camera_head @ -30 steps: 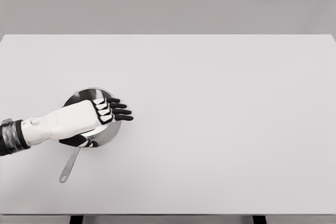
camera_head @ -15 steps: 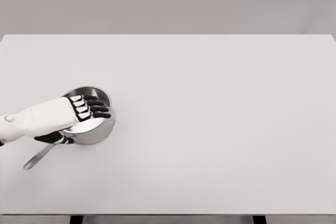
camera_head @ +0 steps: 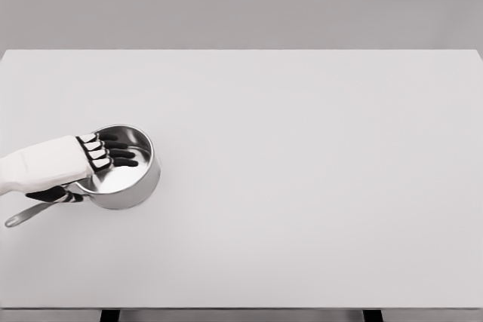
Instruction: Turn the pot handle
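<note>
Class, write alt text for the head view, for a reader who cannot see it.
The left hand reaches over a steel pot at the left of a white table, fingers spread over its rim. The pot's handle points toward the lower left.

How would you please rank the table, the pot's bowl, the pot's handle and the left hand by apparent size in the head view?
1. Table, by far the largest.
2. Bowl.
3. Left hand, though it is nearer the camera, so this is unsure.
4. Handle, thin and partly hidden.
</note>
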